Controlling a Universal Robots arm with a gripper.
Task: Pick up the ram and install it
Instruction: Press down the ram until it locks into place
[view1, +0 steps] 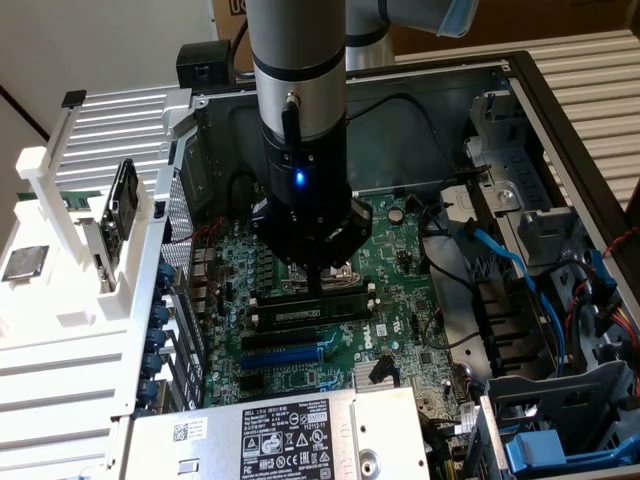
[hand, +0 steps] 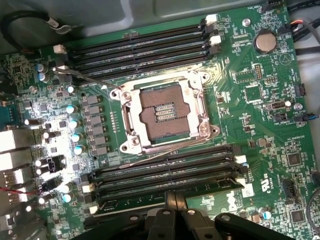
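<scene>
Hand (view1: 316, 283) has its fingers pinched together, tips pressing the top edge of the ram (view1: 312, 311), a thin green stick whose middle hides behind them, seated around the green motherboard's (view1: 410, 310) middle beside the metal CPU socket (hand: 165, 112).

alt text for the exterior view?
A robot arm's shut gripper reaches down into an open PC case, its fingertips at the ram, which sits in a slot on the green motherboard just below the CPU socket. A power supply is in the foreground, blue cables on the exterior view's right.
</scene>
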